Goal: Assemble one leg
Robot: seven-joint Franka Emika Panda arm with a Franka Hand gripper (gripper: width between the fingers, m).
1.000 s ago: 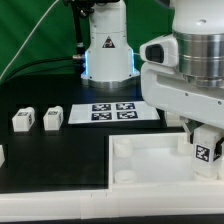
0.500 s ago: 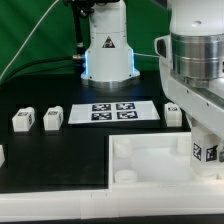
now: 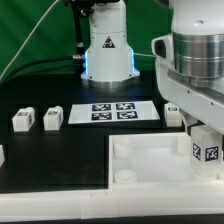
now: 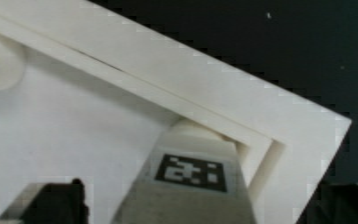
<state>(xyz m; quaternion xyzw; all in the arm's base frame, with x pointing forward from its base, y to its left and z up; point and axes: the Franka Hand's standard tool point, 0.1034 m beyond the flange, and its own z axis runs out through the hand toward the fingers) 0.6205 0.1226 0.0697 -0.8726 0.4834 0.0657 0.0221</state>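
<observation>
One pincer [image 3: 205, 128] worked this scene, and it was open, though the exterior view hid its fingers behind the arm's bulky wrist, and the wrist view showed only the two dark fingertips [image 4: 55, 199] at the frame's edge. Directly beneath it stood the leg [image 3: 207, 151], a small white plastic rectangular post with a black-and-white square tag on its side, upright in the corner of the large white square tray-like part with raised rims [image 3: 150, 160], on the exterior view's right.

We judged the chief danger to be a bad seating. In the wrist view the leg [image 4: 202, 165] sat hard against the tray's inner rim [image 4: 194, 95], so a slight tilt or offset could jam it or cross its fitting. A twist with a poor grip might slip on the smooth plastic. The tray might also shift on the black table [image 3: 60, 145] under side force.

Further out, several similar white posts [image 3: 37, 119] stood on the table, beside the marker board [image 3: 112, 112].
</observation>
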